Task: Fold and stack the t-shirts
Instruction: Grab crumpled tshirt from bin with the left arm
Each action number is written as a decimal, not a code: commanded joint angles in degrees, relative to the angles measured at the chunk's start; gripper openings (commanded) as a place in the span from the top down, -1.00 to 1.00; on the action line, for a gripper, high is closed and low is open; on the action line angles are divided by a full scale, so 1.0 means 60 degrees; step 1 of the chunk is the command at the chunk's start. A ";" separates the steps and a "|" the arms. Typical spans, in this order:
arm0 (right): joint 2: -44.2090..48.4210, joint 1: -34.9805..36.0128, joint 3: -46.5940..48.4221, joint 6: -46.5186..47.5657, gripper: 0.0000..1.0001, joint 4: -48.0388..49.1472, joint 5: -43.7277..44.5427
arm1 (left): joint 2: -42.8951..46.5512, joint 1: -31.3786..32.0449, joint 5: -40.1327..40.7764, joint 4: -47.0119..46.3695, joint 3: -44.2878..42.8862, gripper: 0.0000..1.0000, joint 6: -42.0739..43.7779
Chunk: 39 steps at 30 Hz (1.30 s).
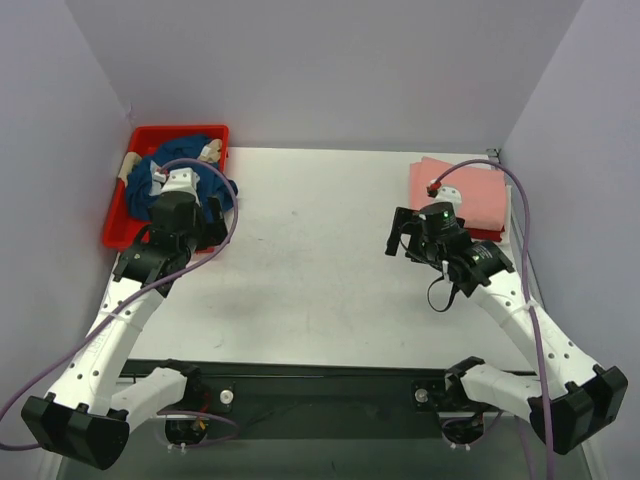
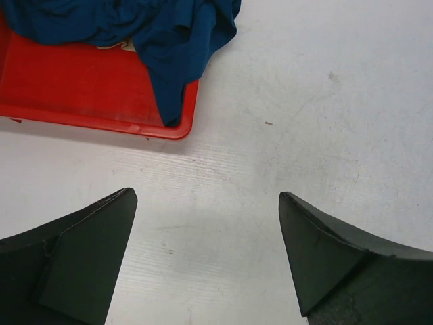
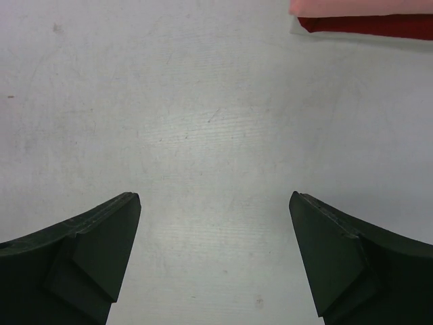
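The navy t-shirt (image 2: 183, 47) looks soft, limp — probably best pinched at its overhanging fold; left gripper (image 2: 206, 195) and right gripper (image 3: 215, 196) gape, empty.

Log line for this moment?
left claw open, empty | right claw open, empty | navy t-shirt in red tray | pink t-shirt folded

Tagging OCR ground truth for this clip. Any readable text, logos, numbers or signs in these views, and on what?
No readable text in any view.
navy t-shirt: pale patches among its folds in the top view, too small to tell whether they are print; no letters can be made out.
red bin: no label visible.
folded pink and red t-shirts: plain.
table: only scuffs.
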<state>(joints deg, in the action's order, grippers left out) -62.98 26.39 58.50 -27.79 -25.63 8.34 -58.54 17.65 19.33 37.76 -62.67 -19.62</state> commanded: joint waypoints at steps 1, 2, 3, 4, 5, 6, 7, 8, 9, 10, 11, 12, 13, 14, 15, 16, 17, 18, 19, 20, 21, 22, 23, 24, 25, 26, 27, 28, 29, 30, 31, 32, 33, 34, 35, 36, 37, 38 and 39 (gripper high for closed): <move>0.0637 0.0128 -0.0301 0.0106 -1.00 0.0258 0.1070 | 0.0060 -0.0012 0.0263 0.0254 -0.0174 -0.95 -0.0217; 0.0740 0.0142 -0.0360 0.0105 -1.00 0.0316 0.1115 | 0.0075 -0.0012 0.0438 0.0298 -0.0189 -0.95 -0.0246; 0.0857 0.0142 -0.0491 0.0149 -1.00 0.0490 0.1115 | 0.0060 -0.0012 0.0498 0.0328 -0.0218 -0.95 -0.0261; 0.1047 0.0157 -0.0579 0.0236 -1.00 0.0579 0.1115 | 0.0060 -0.0012 0.0542 0.0328 -0.0204 -0.95 -0.0261; 0.1150 0.0157 -0.0653 0.0353 -1.00 0.0681 0.1159 | 0.0046 -0.0012 0.0543 0.0314 -0.0204 -0.95 -0.0203; 0.1253 0.0142 -0.0697 0.0413 -1.00 0.0813 0.1174 | 0.0045 -0.0012 0.0514 0.0328 -0.0175 -0.95 -0.0159; 0.1428 0.0142 -0.0799 0.0442 -1.00 0.0901 0.1203 | -0.0013 -0.0026 0.0412 0.0343 -0.0160 -0.95 -0.0028; 0.1516 0.0157 -0.0843 0.0486 -1.00 0.0975 0.1203 | -0.0115 -0.0027 0.0135 0.0357 -0.0160 -0.95 0.0075; 0.1604 0.0142 -0.0902 0.0617 -1.00 0.1149 0.1174 | -0.0203 -0.0041 -0.0042 0.0343 -0.0160 -0.95 0.0192; 0.1765 0.0157 -0.0960 0.0691 -1.00 0.1209 0.1174 | -0.0320 -0.0114 -0.0275 0.0357 -0.0232 -0.95 0.0367; 0.1839 0.0171 -0.0961 0.0749 -1.00 0.1253 0.1203 | -0.0654 -0.0230 -0.0858 0.0386 -0.0305 -0.95 0.0384; 0.1927 0.0172 -0.0975 0.0852 -1.00 0.1326 0.1232 | -0.0875 -0.0406 -0.1241 0.0488 -0.0393 -0.95 0.0384; 0.2043 0.0172 -0.0976 0.0940 -1.00 0.1370 0.1247 | -0.1095 -0.1002 -0.1665 0.0504 -0.0597 -0.95 0.0326; 0.2132 0.0186 -0.0990 0.0984 -1.00 0.1414 0.1261 | -0.1561 -0.1312 -0.2496 0.0489 -0.0701 -0.95 0.0325; 0.2234 0.0186 -0.1005 0.1028 -1.00 0.1516 0.1305 | -0.1783 -0.1678 -0.2794 0.0460 -0.0818 -0.95 0.0282; 0.2308 0.0186 -0.1005 0.1159 -1.00 0.1561 0.1335 | -0.1974 -0.2218 -0.2971 0.0445 -0.1065 -0.95 0.0194; 0.2366 0.0201 -0.1019 0.1189 -1.00 0.1605 0.1364 | -0.2324 -0.2485 -0.3118 0.0402 -0.1213 -0.95 0.0193; 0.2483 0.0201 -0.1034 0.1247 -1.00 0.1663 0.1408 | -0.2458 -0.2647 -0.3120 0.0184 -0.1316 -0.95 0.0208; 0.2513 0.0215 -0.1034 0.1321 -1.00 0.1693 0.1481 | -0.2605 -0.2736 -0.3105 0.0022 -0.1433 -0.95 0.0382; 0.2557 0.0201 -0.1049 0.1350 -1.00 0.1708 0.1496 | -0.2896 -0.2867 -0.3003 -0.0139 -0.1608 -0.95 0.0500; 0.2615 0.0230 -0.1092 0.1394 -1.00 0.1722 0.1583 | -0.3073 -0.2897 -0.2930 -0.0431 -0.1726 -0.95 0.0602; 0.2630 0.0230 -0.1122 0.1453 -1.00 0.1751 0.1613 | -0.3292 -0.2898 -0.2871 -0.0521 -0.1872 -0.95 0.0734; 0.2631 0.0216 -0.1151 0.1540 -1.00 0.1752 0.1758 | -0.3817 -0.3246 -0.2958 -0.0594 -0.2193 -0.95 0.0764; 0.2660 0.0245 -0.1224 0.1541 -1.00 0.1752 0.1861 | -0.4126 -0.3409 -0.3118 -0.0696 -0.2399 -0.95 0.0779; 0.2660 0.0230 -0.1254 0.1512 -1.00 0.1781 0.1978 | -0.4463 -0.3570 -0.3221 -0.0668 -0.2633 -0.95 0.0794; 0.2645 0.0245 -0.1326 0.1497 -1.00 0.1853 0.2168 | -0.5133 -0.3861 -0.3469 -0.0436 -0.3288 -0.95 0.0808; 0.2645 0.0245 -0.1371 0.1483 -1.00 0.1912 0.2257 | -0.5503 -0.3966 -0.3500 -0.0318 -0.3613 -0.95 0.0808; 0.2631 0.0230 -0.1371 0.1453 -1.00 0.1942 0.2330 | -0.5811 -0.4054 -0.3500 -0.0229 -0.3907 -0.95 0.0910; 0.2602 0.0230 -0.1371 0.1279 -1.00 0.1942 0.2432 | -0.6380 -0.4142 -0.3384 -0.0200 -0.4214 -0.95 0.0969; 0.2514 0.0230 -0.1371 0.1263 -1.00 0.1986 0.2433 | -0.6632 -0.4230 -0.3311 -0.0185 -0.4667 -0.95 0.1028; 0.2455 0.0230 -0.1371 0.1234 -1.00 0.2001 0.2448 | -0.6895 -0.4289 -0.3295 -0.0243 -0.4903 -0.95 0.1144; 0.2368 0.0230 -0.1357 0.1190 -1.00 0.2001 0.2477 | -0.7391 -0.4304 -0.2976 -0.0287 -0.5094 -0.95 0.1232; 0.2222 0.0230 -0.1342 0.1102 -1.00 0.2001 0.2492 | -0.7643 -0.4318 -0.2857 -0.0316 -0.5314 -0.94 0.1277; 0.2133 0.0230 -0.1313 0.1058 -1.00 0.2001 0.2521 | -0.7892 -0.4348 -0.2740 -0.0331 -0.5751 -0.95 0.1364; 0.2089 0.0245 -0.1313 0.1000 -1.00 0.2001 0.2579 | -0.8373 -0.4362 -0.2550 -0.0346 -0.5958 -0.95 0.1394; 0.2002 0.0230 -0.1313 0.0767 -1.00 0.2001 0.2681 | -0.8609 -0.4391 -0.2519 -0.0389 -0.6192 -0.95 0.1409; 0.1957 0.0230 -0.1327 0.0721 -1.00 0.2030 0.2712 | -0.8829 -0.4450 -0.2519 -0.0433 -0.6543 -0.95 0.1438; 0.1928 0.0230 -0.1342 0.0692 -1.00 0.2059 0.2726 | -0.9267 -0.4465 -0.2548 -0.0463 -0.6793 -0.94 0.1424; 0.1855 0.0230 -0.1327 0.0677 -1.00 0.2074 0.2741 | -0.9459 -0.4494 -0.2563 -0.0477 -0.6998 -0.93 0.1424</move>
<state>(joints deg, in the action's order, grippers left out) -51.24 27.49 50.41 -21.89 -15.46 21.71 -112.79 -8.71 3.01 36.91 -99.26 -12.56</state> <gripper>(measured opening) 0.999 0.970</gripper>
